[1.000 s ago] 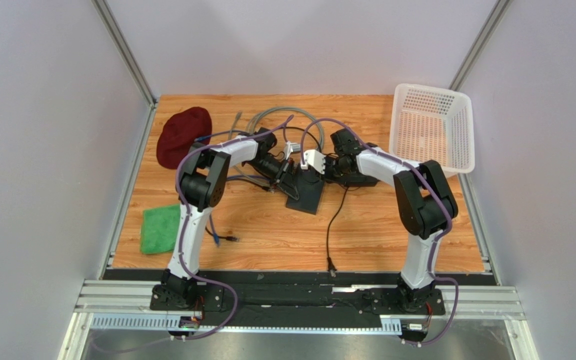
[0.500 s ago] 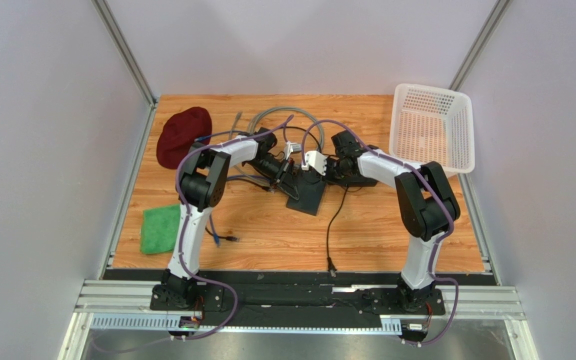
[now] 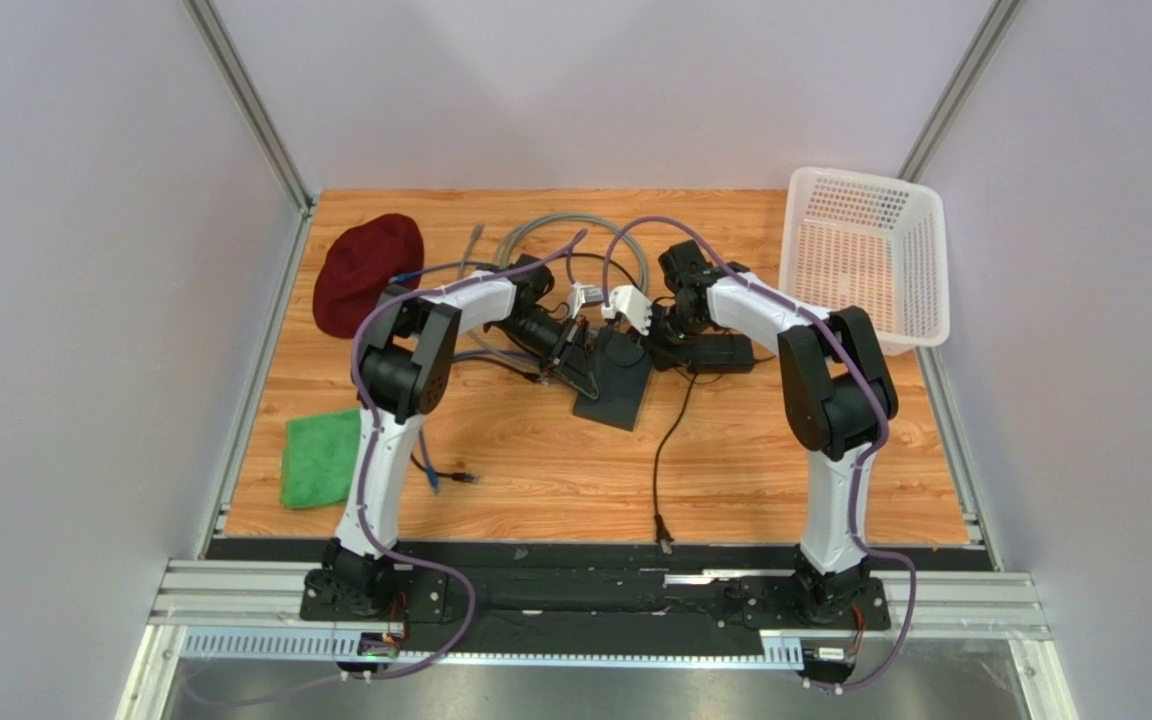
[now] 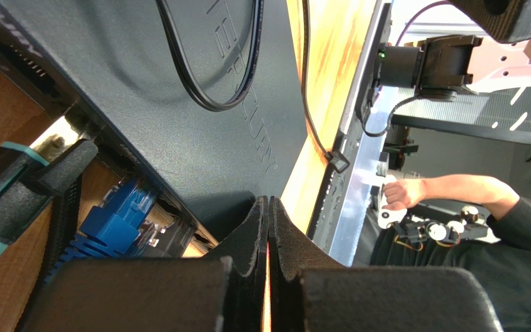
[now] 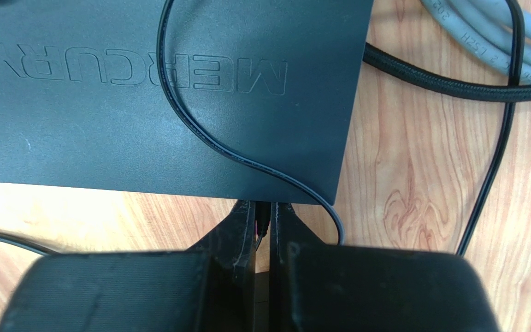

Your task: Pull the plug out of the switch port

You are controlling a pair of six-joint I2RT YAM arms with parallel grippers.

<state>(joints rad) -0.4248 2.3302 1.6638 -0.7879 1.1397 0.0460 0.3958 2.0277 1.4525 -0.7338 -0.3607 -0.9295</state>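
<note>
The switch (image 5: 157, 90) is set directly ahead of the right gripper (image 5: 261, 209), with a thin cable (image 5: 199, 131) draped across it. A plug (image 4: 119, 218) is found at its socket edge, left of the left gripper (image 4: 268, 204). A basket (image 3: 868, 255) is placed well right of the right gripper.

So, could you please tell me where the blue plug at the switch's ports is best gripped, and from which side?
Probably by the blue plug's boot, the part that stands out from the switch's port edge. Come from the side that edge faces and pinch the boot's two broad faces, so the pull runs straight out of the socket. I cannot make out its latch tab.
</note>
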